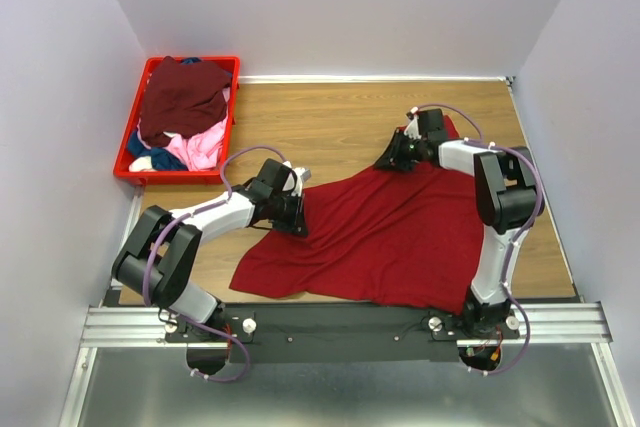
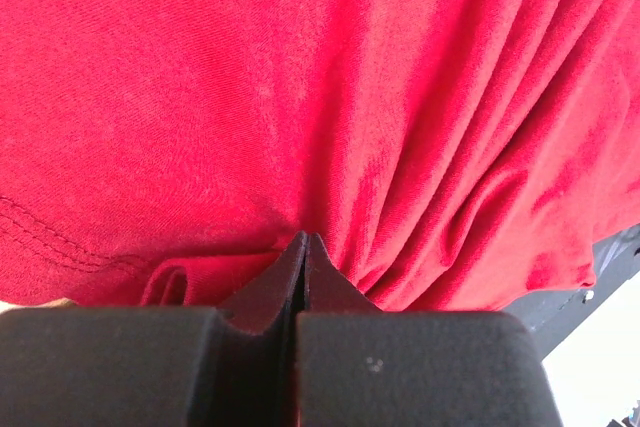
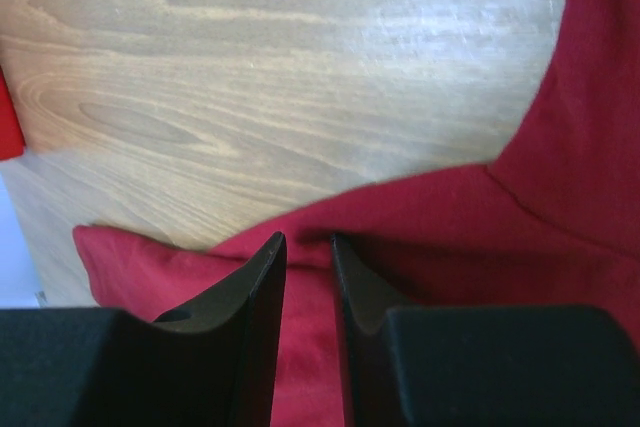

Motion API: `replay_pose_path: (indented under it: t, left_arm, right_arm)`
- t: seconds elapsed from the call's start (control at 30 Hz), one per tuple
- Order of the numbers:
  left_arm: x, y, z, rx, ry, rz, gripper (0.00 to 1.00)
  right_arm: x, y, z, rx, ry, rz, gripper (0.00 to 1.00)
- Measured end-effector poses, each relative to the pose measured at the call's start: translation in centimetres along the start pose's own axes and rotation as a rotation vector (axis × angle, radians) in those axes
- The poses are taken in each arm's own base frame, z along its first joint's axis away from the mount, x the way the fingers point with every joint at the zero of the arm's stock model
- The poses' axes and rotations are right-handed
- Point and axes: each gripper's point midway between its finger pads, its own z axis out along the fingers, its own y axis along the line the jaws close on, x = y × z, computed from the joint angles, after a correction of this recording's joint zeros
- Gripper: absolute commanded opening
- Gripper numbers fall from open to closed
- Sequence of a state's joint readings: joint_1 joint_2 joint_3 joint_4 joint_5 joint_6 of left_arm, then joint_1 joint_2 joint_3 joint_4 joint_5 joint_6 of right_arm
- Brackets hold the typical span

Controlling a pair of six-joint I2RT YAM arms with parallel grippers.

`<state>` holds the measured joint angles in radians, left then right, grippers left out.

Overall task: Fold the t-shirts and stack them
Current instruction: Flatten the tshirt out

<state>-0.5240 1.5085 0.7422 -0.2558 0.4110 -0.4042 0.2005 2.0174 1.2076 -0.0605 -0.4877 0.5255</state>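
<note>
A bright red t-shirt (image 1: 380, 237) lies spread and creased on the wooden table (image 1: 330, 117). My left gripper (image 1: 298, 219) is shut on its left edge; in the left wrist view the fingertips (image 2: 305, 239) are pressed together on bunched red cloth (image 2: 330, 97). My right gripper (image 1: 392, 159) is at the shirt's far corner. In the right wrist view its jaws (image 3: 307, 239) stand a narrow gap apart over the shirt's edge (image 3: 450, 207), with red cloth showing between them. More t-shirts, dark maroon (image 1: 185, 92), pink (image 1: 205, 147) and blue (image 1: 165, 159), lie piled in a crate.
The red plastic crate (image 1: 130, 137) stands at the back left of the table. White walls close in the back and both sides. A metal rail (image 1: 340, 322) carrying the arm bases runs along the near edge.
</note>
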Motion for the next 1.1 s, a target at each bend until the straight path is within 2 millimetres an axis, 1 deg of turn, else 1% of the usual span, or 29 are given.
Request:
replay_pose_path:
  t: [0.17, 0.27, 0.37, 0.47, 0.57, 0.6, 0.67, 0.7, 0.73, 0.77, 0.83, 0.9, 0.97, 1.0, 1.03, 1.1]
  left_arm:
    - [0.0, 0.0, 0.0, 0.0, 0.0, 0.0, 0.05]
    - [-0.1, 0.2, 0.0, -0.01, -0.003, 0.001, 0.03]
    - [-0.9, 1.0, 0.2, -0.032, -0.01, -0.011, 0.02]
    - [-3.9, 2.3, 0.6, -0.064, -0.042, -0.031, 0.02]
    - [-7.8, 2.9, 1.2, -0.078, -0.087, -0.024, 0.02]
    - [-9.5, 2.7, 1.6, -0.072, -0.111, -0.012, 0.02]
    - [-10.6, 2.6, 2.0, -0.066, -0.12, 0.0, 0.0]
    - [-11.1, 2.5, 2.3, -0.061, -0.122, 0.008, 0.0]
    - [-11.2, 2.4, 2.7, -0.055, -0.119, 0.015, 0.0]
    - [-11.1, 2.5, 2.9, -0.052, -0.114, 0.016, 0.0]
    - [-9.8, 2.3, 3.3, -0.037, -0.085, 0.017, 0.0]
    - [-7.4, 1.7, 3.5, -0.02, -0.048, 0.026, 0.0]
    - [-4.0, 0.0, 3.4, 0.033, -0.002, 0.043, 0.0]
    - [-2.0, -1.2, 3.1, 0.067, 0.027, 0.057, 0.0]
    - [0.8, -2.6, 2.9, 0.111, 0.073, 0.066, 0.0]
    - [4.4, -4.3, 2.4, 0.169, 0.137, 0.082, 0.0]
  right_arm:
    - [-1.1, 0.3, 1.0, -0.01, -0.013, 0.013, 0.32]
    - [-2.3, 0.1, 1.5, 0.012, -0.044, 0.035, 0.32]
    - [-4.2, -0.6, 1.7, 0.066, -0.105, 0.074, 0.32]
    - [-6.7, -2.7, 1.2, 0.118, -0.18, 0.162, 0.32]
    - [-9.5, -6.4, -0.7, 0.186, -0.278, 0.282, 0.32]
    - [-10.3, -7.6, -1.4, 0.208, -0.311, 0.314, 0.32]
    - [-11.1, -9.4, -2.6, 0.243, -0.358, 0.355, 0.32]
    - [-11.3, -10.3, -3.4, 0.257, -0.377, 0.375, 0.32]
    - [-11.2, -10.7, -3.8, 0.264, -0.383, 0.385, 0.32]
    - [-11.0, -10.8, -4.1, 0.264, -0.385, 0.388, 0.32]
    - [-10.5, -10.5, -4.0, 0.249, -0.377, 0.378, 0.32]
    - [-9.5, -9.9, -3.9, 0.231, -0.359, 0.363, 0.32]
    - [-8.7, -9.4, -3.9, 0.221, -0.345, 0.35, 0.32]
    - [-8.4, -9.2, -3.9, 0.215, -0.337, 0.342, 0.32]
    - [-8.2, -9.1, -3.9, 0.211, -0.333, 0.332, 0.33]
    - [-8.0, -9.0, -3.9, 0.202, -0.323, 0.313, 0.33]
